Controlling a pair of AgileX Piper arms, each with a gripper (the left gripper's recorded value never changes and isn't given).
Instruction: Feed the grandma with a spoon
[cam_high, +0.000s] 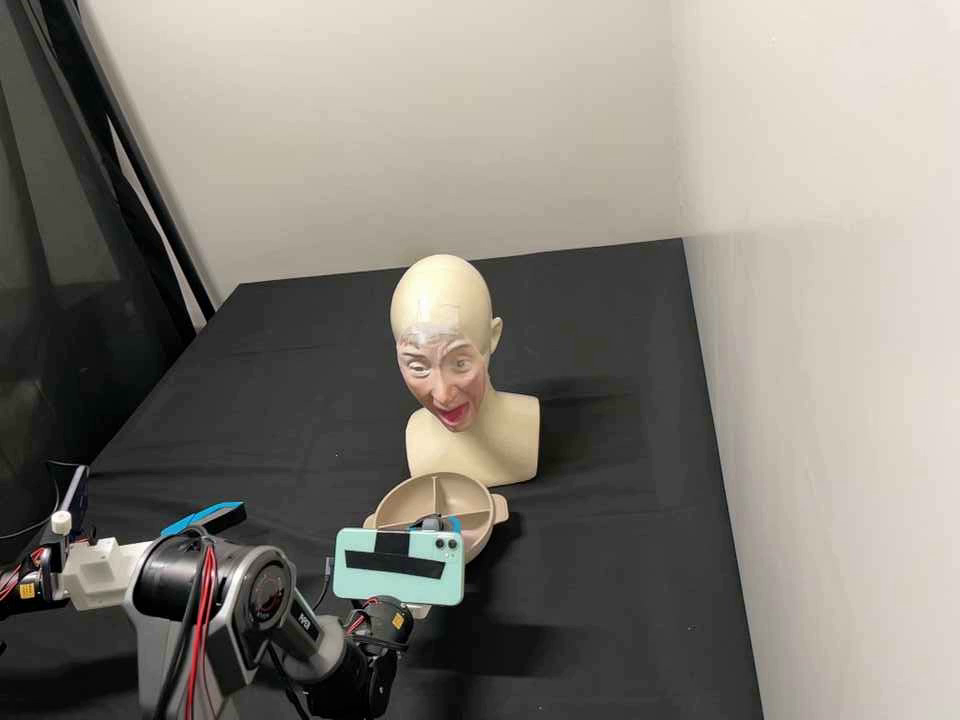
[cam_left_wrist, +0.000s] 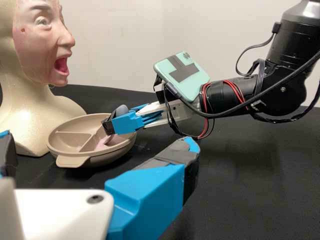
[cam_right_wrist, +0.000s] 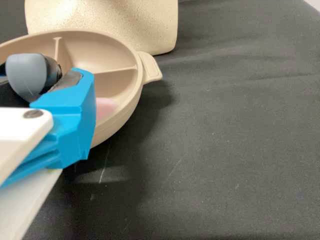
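R gripper (cam_left_wrist: 120, 124) is clenching the grey rounded handle end of the spoon (cam_right_wrist: 30, 72) and angling it down into the compartment nearest it of the divided bowl (cam_left_wrist: 65, 145), which is sitting directly below. This is prob. the loading step before the lift. A pinkish bit is showing under the fingers in that compartment; can't tell if it's the scoop or food. The bowl is beige w/ tab handles and is resting on the counter (cam_high: 600, 400) just beside the bust's base (contact: can't tell), making the trip to the mouth short. Beyond the bowl from R gripper, the grandma head (cam_left_wrist: 40, 40) is standing upright: cream bust, painted face. Its red mouth (cam_left_wrist: 62, 65) is gaping, above gripper level. L gripper (cam_high: 150, 505) is hanging released, fingers wide apart, off to R gripper's side, likely just observing.
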